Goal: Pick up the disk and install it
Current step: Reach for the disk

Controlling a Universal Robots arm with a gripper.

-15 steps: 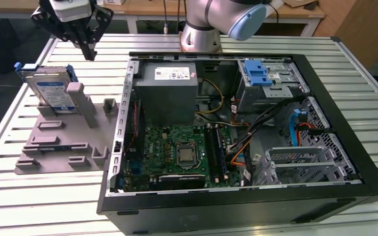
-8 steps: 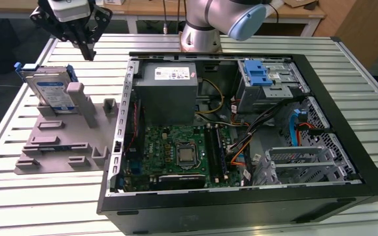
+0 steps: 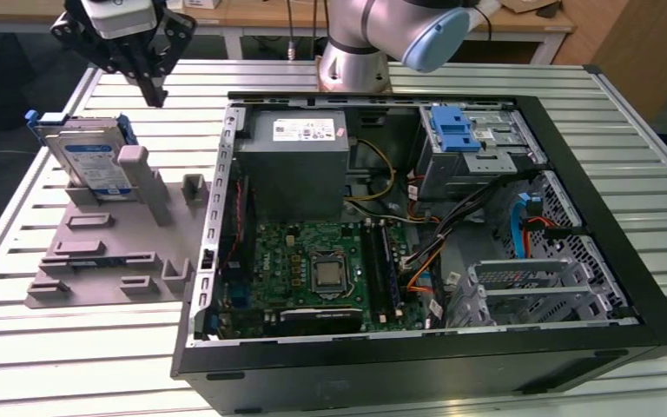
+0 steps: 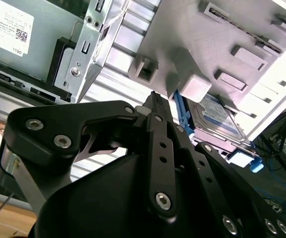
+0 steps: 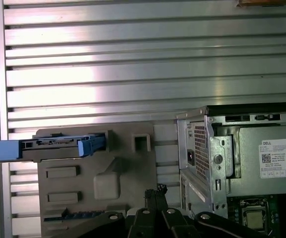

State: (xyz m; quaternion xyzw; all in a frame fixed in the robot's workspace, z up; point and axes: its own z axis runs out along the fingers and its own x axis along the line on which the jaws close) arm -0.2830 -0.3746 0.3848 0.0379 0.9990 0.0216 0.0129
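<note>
The disk [image 3: 84,161] is a silver drive with a white-and-blue label in a blue bracket. It stands on edge in a slot of the grey fixture [image 3: 102,261], at the exterior view's left. In the first wrist view the disk [image 5: 48,146] shows edge-on; in the second wrist view its labelled face [image 4: 217,119] shows behind a grey post. My gripper [image 3: 152,94] hangs above the table to the right of the disk, apart from it. Its black fingers [image 4: 155,106] are shut together with nothing between them, and the fingertips [image 5: 158,191] point down at the fixture.
The open black computer case [image 3: 565,156] fills the table's middle and the exterior view's right. Inside are a grey power-supply box [image 3: 299,148], a motherboard [image 3: 316,269] and a metal drive cage with a blue latch [image 3: 461,130]. The arm's base [image 3: 351,61] stands behind the case.
</note>
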